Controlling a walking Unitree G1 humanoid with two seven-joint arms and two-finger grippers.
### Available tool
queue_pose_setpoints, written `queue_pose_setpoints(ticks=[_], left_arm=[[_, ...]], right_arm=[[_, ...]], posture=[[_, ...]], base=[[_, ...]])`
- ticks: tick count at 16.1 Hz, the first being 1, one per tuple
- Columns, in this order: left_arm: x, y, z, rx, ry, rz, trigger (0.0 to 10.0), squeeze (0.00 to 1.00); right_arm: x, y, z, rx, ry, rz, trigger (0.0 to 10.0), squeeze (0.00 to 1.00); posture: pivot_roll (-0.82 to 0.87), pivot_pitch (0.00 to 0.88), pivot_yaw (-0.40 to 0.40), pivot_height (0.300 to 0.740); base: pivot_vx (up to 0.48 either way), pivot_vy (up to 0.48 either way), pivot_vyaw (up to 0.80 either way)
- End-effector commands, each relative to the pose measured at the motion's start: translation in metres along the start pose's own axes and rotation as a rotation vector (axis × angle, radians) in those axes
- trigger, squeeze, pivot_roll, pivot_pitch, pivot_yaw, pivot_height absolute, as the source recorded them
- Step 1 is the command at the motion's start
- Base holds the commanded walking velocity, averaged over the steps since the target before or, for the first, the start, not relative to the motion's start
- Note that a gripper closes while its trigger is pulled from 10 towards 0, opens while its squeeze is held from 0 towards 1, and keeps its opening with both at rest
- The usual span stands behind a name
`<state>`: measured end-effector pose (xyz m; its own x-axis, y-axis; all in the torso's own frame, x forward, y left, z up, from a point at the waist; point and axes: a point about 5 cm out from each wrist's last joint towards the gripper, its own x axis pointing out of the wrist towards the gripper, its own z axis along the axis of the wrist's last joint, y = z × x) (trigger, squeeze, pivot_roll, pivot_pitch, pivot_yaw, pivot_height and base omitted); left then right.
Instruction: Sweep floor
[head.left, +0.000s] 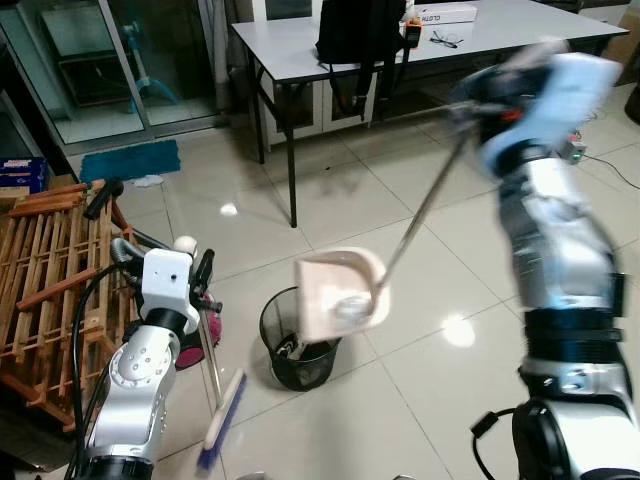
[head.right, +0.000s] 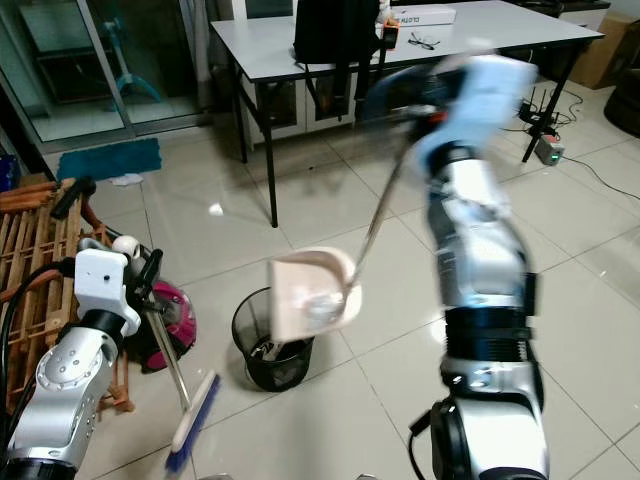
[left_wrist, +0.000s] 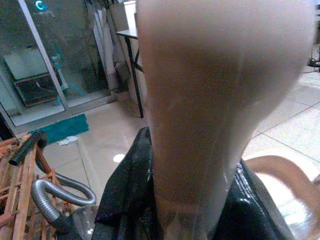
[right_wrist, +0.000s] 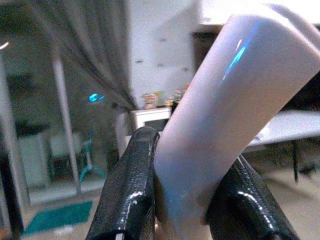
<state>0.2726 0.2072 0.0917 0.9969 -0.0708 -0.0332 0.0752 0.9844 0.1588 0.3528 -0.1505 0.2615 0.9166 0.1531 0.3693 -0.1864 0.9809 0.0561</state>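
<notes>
The right arm is raised high, its right gripper (right_wrist: 187, 200) clamped around the dustpan handle (head.left: 420, 205), tipping the pink dustpan (head.left: 340, 295) over the black mesh bin (head.left: 300, 345). The left gripper (left_wrist: 185, 210) grips the broom (head.left: 215, 400) low beside it.

- dustpan (head.left: 340, 295) directly over bin (head.left: 300, 345)
- broom (head.left: 222, 418) left of bin, head on floor
- table (head.left: 300, 45) behind
- rack (head.left: 45, 290) far left
</notes>
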Motion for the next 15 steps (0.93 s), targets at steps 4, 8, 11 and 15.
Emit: queue_pose_setpoints(ticks=[4,8,11,15], left_arm=[[0.006,-0.004,0.005,0.008,-0.015,-0.016,10.0,0.0],[0.008,-0.003,0.006,0.011,-0.016,-0.018,10.0,0.0],[0.009,-0.003,0.006,0.014,-0.017,-0.02,10.0,0.0],[0.011,-0.005,0.006,0.013,-0.02,-0.025,10.0,0.0]], right_arm=[[-0.003,0.053,0.0,-0.095,-0.115,0.233,10.0,0.0],[-0.018,0.093,-0.014,-0.15,-0.162,0.376,10.0,0.0],[-0.024,0.104,-0.016,-0.207,-0.202,0.441,10.0,0.0],[-0.03,0.109,-0.018,-0.195,-0.226,0.462,10.0,0.0]], posture=[[0.01,0.0,0.026,0.74],[0.01,0.0,0.028,0.74],[0.01,0.0,0.032,0.74],[0.01,0.0,0.033,0.74]], base=[[0.0,0.0,0.0],[0.0,0.0,0.0],[0.0,0.0,0.0],[0.0,0.0,0.0]])
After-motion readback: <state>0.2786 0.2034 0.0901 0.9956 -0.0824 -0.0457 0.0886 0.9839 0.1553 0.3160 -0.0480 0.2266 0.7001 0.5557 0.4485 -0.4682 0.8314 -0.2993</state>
